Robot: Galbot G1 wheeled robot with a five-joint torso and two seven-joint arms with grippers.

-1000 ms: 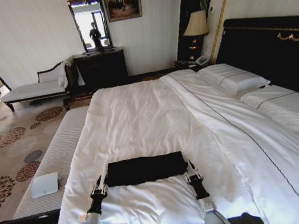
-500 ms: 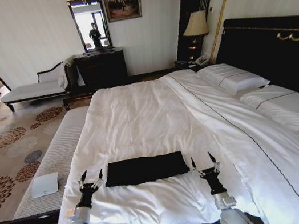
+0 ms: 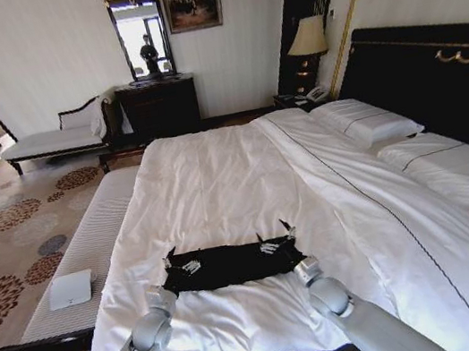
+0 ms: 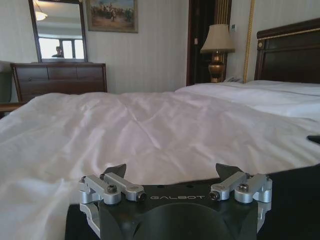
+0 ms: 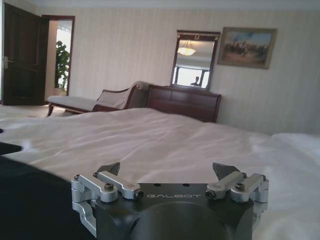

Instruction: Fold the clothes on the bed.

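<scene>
Nearest the robot, both arms reach forward over the near edge of the bed (image 3: 215,170), and the black T-shirt (image 3: 230,265) lies as a flat dark band across the white duvet close to that edge. The left hand (image 3: 174,257) sits over the T-shirt's left end with its fingers spread apart, tips pointing toward the far side of the bed; the left wrist view shows the same hand (image 4: 172,170) with both fingertips wide of each other and dark cloth (image 4: 295,200) below it. The right hand (image 3: 279,231) stands over the T-shirt's right end, likewise spread; its wrist view shows the hand (image 5: 167,169) with its tips well apart and black fabric (image 5: 30,200) lying beside it. Neither hand grips anything (whether the tips touch the cloth I cannot tell).

Beyond the T-shirt the duvet runs on bare and lightly creased. To the right of the T-shirt a long fold crosses the linen, then come the pillows (image 3: 367,127) against the dark headboard (image 3: 435,76).

Left of the bed, a pale striped bench (image 3: 92,246) runs just beside the mattress edge with a small white flat object (image 3: 71,290) on it; past it lies open patterned carpet (image 3: 0,235). Farthest off stand a chaise (image 3: 55,139), a dark dresser (image 3: 159,105) under a mirror (image 3: 139,33), and a lamp (image 3: 309,40).
</scene>
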